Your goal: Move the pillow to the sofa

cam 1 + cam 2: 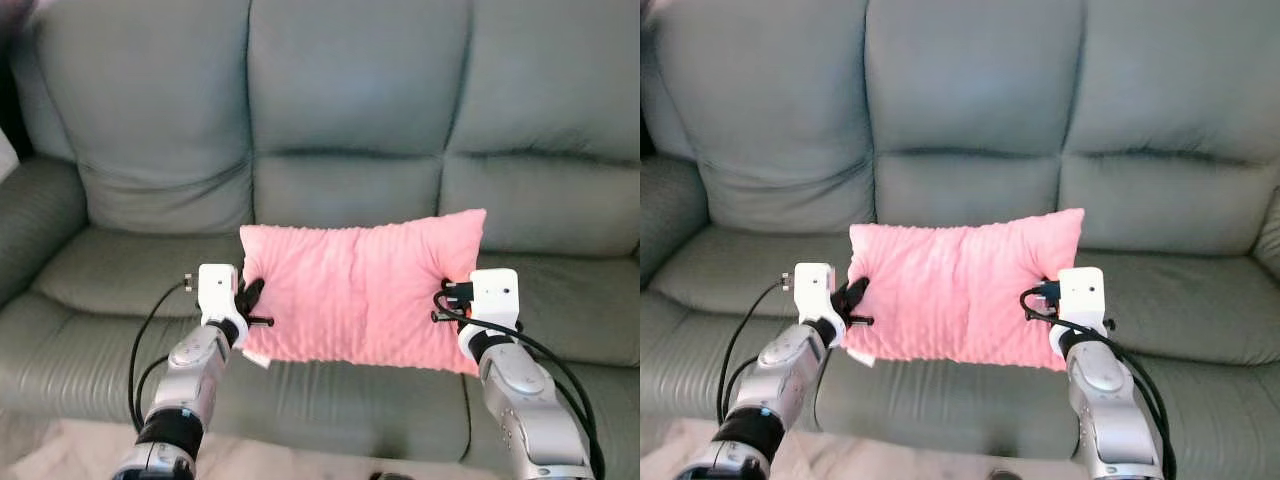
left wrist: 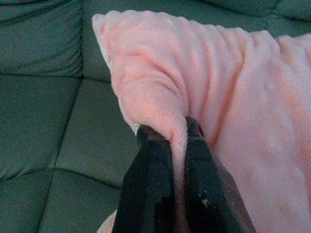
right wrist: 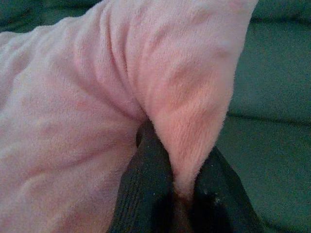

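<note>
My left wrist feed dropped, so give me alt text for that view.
The left hand is shut on a fold at the edge of the pink pillow, fabric bunched between its two black fingers. Behind the pillow lie the grey-green seat cushions of the sofa.

Head stereo pair looks down at the sofa (image 1: 350,120); wrist views sit close against the pillow (image 1: 360,295).

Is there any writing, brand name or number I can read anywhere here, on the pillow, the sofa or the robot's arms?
None can be read: the pink pillow, the grey-green sofa, the left gripper and the right gripper carry no legible text.
</note>
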Robot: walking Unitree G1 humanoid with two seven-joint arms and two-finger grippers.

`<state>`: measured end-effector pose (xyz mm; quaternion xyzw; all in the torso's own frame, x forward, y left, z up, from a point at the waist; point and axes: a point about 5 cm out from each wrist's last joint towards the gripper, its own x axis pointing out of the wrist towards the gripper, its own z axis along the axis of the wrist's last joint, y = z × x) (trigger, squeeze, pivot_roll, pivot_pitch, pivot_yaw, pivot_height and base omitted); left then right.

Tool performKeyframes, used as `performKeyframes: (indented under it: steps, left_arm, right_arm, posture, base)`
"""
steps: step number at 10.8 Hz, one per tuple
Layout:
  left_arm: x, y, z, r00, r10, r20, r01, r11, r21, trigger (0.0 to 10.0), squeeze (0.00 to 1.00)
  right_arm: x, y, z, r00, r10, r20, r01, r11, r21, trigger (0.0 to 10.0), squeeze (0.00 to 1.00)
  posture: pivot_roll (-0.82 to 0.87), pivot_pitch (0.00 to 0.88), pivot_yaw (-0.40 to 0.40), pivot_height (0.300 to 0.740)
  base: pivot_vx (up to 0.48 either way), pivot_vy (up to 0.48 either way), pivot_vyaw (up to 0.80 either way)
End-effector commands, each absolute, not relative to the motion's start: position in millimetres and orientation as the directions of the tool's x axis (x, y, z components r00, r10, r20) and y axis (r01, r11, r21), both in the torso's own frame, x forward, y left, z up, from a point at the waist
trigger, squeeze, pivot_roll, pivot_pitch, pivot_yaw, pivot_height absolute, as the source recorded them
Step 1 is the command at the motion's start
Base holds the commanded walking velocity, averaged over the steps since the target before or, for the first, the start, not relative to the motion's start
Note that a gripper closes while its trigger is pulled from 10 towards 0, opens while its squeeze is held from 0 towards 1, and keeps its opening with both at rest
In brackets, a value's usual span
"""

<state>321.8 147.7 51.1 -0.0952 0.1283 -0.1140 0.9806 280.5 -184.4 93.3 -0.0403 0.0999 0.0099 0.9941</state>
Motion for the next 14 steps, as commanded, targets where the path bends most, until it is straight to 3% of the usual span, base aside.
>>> performKeyframes:
  steps: [1, 6, 8, 14]
  left_arm:
    - [321.7, 159.7, 49.2, 0.95, -0.205, -0.235, 0.162, 0.968, -0.19, 10.0, 0.0]
    - [327.7, 173.4, 47.3, 0.951, -0.164, -0.263, 0.14, 0.984, -0.109, 10.0, 0.0]
    - [339.2, 158.8, 55.2, 0.952, -0.17, -0.256, 0.145, 0.983, -0.116, 10.0, 0.0]
    - [377.7, 130.5, 107.8, 0.973, -0.182, -0.145, 0.17, 0.981, -0.089, 10.0, 0.0]
  right_arm:
    - [277.1, -190.8, 90.5, 0.979, -0.027, -0.2, 0.015, 0.998, -0.06, 10.0, 0.0]
    - [278.9, -218.1, 76.2, 0.955, -0.151, -0.257, 0.153, 0.988, -0.012, 10.0, 0.0]
    - [294.9, -221.3, 82.5, 0.965, -0.149, -0.215, 0.137, 0.988, -0.07, 10.0, 0.0]
    - [335.2, -211.4, 105.8, 0.991, -0.08, -0.105, 0.075, 0.996, -0.055, 10.0, 0.0]
  posture:
    - [-0.25, 0.234, 0.067, 0.74]
    - [-0.22, 0.403, 0.134, 0.74]
    - [-0.23, 0.443, 0.143, 0.74]
    - [-0.26, 0.508, 0.134, 0.74]
  base:
    - [0.0, 0.0, 0.0]
    - [0.0, 0.0, 0.0]
    - [0.0, 0.0, 0.0]
    - [0.0, 0.0, 0.0]
